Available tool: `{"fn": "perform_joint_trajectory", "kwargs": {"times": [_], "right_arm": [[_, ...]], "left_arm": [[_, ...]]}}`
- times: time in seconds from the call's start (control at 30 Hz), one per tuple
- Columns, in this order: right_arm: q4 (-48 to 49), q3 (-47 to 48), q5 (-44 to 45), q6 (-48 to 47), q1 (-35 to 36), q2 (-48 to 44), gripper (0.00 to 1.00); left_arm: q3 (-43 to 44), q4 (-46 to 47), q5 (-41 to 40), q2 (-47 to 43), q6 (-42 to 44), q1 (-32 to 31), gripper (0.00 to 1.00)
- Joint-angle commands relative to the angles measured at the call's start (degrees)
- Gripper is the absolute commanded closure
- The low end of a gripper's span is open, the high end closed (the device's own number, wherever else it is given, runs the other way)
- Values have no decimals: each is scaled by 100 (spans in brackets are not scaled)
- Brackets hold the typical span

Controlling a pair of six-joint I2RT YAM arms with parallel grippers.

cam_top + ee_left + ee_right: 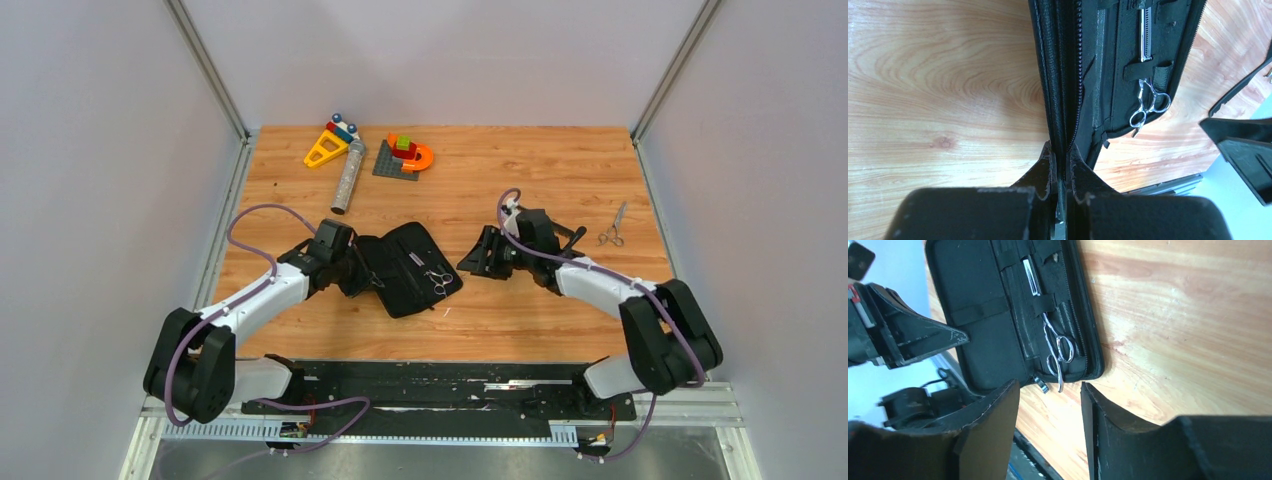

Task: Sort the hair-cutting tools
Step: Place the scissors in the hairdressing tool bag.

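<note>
One scissors point(1060, 352) is tucked in the case point(978, 335), the second pair point(612, 228) not yet, lying on the table point(540, 320). My left gripper point(1062, 172) pinches the case's edge, my right gripper point(1050, 410) is spread.

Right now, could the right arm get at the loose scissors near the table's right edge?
Probably yes. The right gripper is open and empty, and the loose scissors lie on the table on that arm's side, with a black object between them.
</note>
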Motion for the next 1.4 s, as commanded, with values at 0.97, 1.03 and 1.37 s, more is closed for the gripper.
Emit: {"fn": "perform_joint_trajectory", "kwargs": {"times": [0.97,1.03,1.37], "right_arm": [[-4020,3783,2898,-4947,2336,1942,56],[-4065,3780,2935,-4947,2352,2031,56],[-4126,3749,3157,-4912,2505,2321,58]], "left_arm": [[173,-211,-71,-6,300,-19,100],[179,-213,-67,-9,299,-19,100],[158,-223,-50,-33,301,-19,100]]}}
